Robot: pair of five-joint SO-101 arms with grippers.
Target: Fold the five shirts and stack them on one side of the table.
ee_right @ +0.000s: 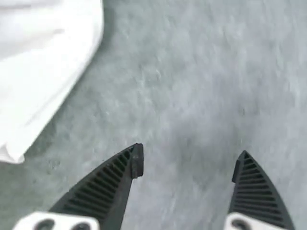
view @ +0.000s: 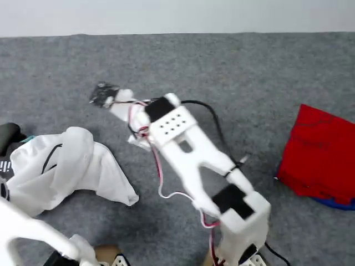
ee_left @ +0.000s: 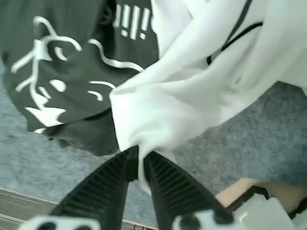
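A crumpled white shirt [view: 66, 166] lies at the table's left, partly over a dark shirt with white print [ee_left: 62, 72] that reaches the left edge [view: 8, 136]. My left gripper [ee_left: 139, 163] is shut on a fold of the white shirt [ee_left: 192, 96]. My right gripper [ee_right: 187, 163] stands open above bare grey table cloth, with the white shirt's edge [ee_right: 43, 62] off to one side. In the high view the right gripper [view: 102, 94] hangs beyond the white shirt, toward the back. A folded red shirt [view: 321, 152] rests on a blue one [view: 338, 204] at the right.
The grey cloth table top [view: 249, 77] spreads wide at the back and middle. The right arm [view: 194, 149] stretches diagonally from its base at the front. The left arm [view: 33, 230] crosses the front left corner.
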